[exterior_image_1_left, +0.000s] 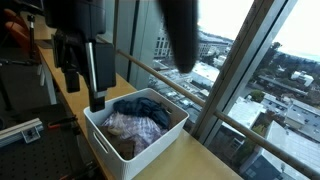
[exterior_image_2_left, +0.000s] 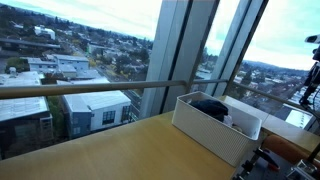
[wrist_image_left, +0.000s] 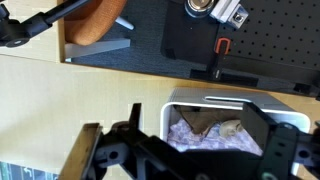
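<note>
Clothes in plain white bin

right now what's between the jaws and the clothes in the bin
Nothing, just bare air. In the wrist view the clothes lie uncovered in the bin, seen straight between the open jaws.

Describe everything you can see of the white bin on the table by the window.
The white bin is a rectangular, open-topped tub that looks like textured plastic, with rounded corners and a thick rim. It stands upright and level on the wooden table, near the edge that runs along the window glass. It holds crumpled laundry: a dark blue garment heaped over a pale checked cloth. The open pincer hangs above one end, apparently not touching it.
</note>
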